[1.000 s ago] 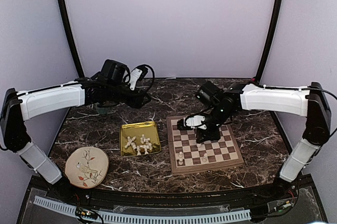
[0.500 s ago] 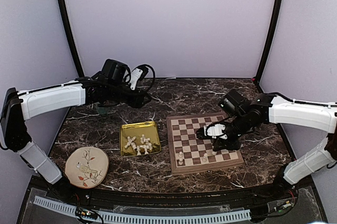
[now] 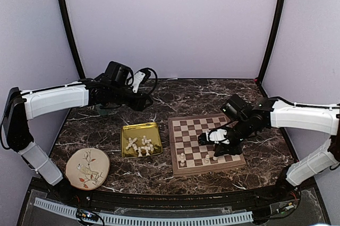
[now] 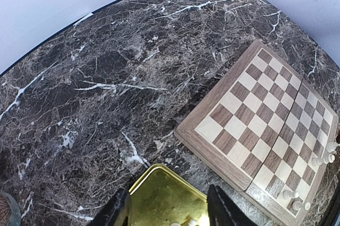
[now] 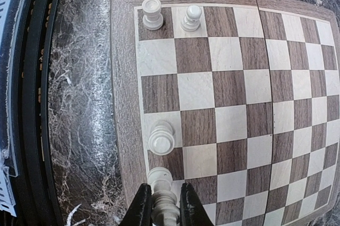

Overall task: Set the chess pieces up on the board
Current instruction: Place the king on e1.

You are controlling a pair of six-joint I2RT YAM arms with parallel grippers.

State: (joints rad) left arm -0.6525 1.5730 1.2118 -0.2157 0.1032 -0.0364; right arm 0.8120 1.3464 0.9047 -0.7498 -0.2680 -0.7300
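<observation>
From above: shows the board (image 3: 187,130) lying right of centre on the marble surface (image 3: 175,95), with a gold tray (image 3: 139,126) just beside its left edge and a bird-painted plate (image 3: 87,168) nearer and further left. Finds most of the chess pieces (image 3: 142,145) heaped in that tray, with only a few standing along the board's near row. Puts the right claw (image 3: 213,149) low over that near row, and the left claw (image 3: 144,101) hanging above the surface beyond the tray's far side.

From the left wrist: catches the left claw (image 4: 167,210) spread, nothing between its fingers, over the tray's far corner, with the board off to the right.

From the right wrist: has the right claw (image 5: 162,204) pinching the held piece (image 5: 162,197) by its upper part, base on or just above a near-row square, hard to tell which. Shows a neighbour piece (image 5: 161,138) just beside it on the left, and two more in the near-left corner.

On handling: expect light, hard, smooth little figures, narrow-based and quick to topple or slip. Best taken around the neck or waist with a gentle squeeze, lowered until the base sits flat, then let go and lifted clear without brushing the neighbour
</observation>
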